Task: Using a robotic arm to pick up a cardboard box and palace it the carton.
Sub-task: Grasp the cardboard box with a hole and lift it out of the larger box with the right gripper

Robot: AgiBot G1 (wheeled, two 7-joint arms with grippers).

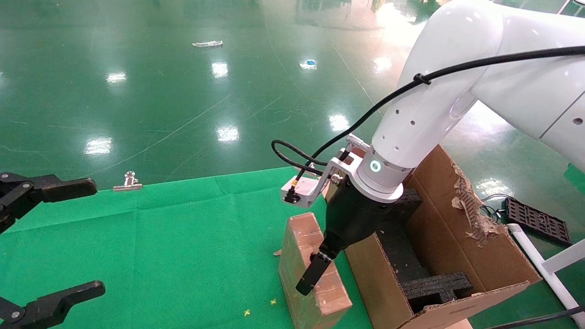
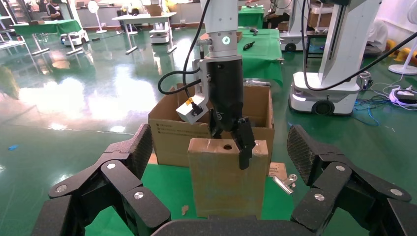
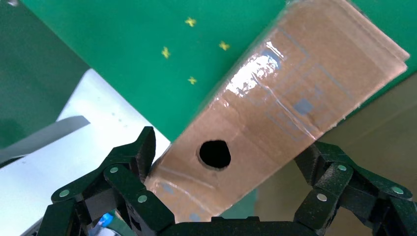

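Observation:
The slim reddish-brown cardboard box [image 1: 301, 237] stands on its edge on the green cloth, its narrow top edge with the round hole [image 3: 214, 153] facing up. The white robotic arm's right gripper [image 1: 322, 278] reaches down over that top edge, open, one finger [image 2: 244, 147] against the box's wide face and the other hidden behind it. In the right wrist view the box [image 3: 275, 98] lies diagonally between the spread fingers [image 3: 140, 152]. The carton [image 1: 457, 219] stands open right beside the box. My left gripper [image 1: 87, 237] hovers open at the far left, facing the box [image 2: 221, 182].
Black foam inserts [image 1: 434, 285] fill the carton, whose far flap is torn. A metal clip [image 1: 128, 181] lies at the cloth's [image 1: 183, 237] back edge. A black tray [image 1: 537, 221] and a white rail [image 1: 544, 265] sit to the right on the floor.

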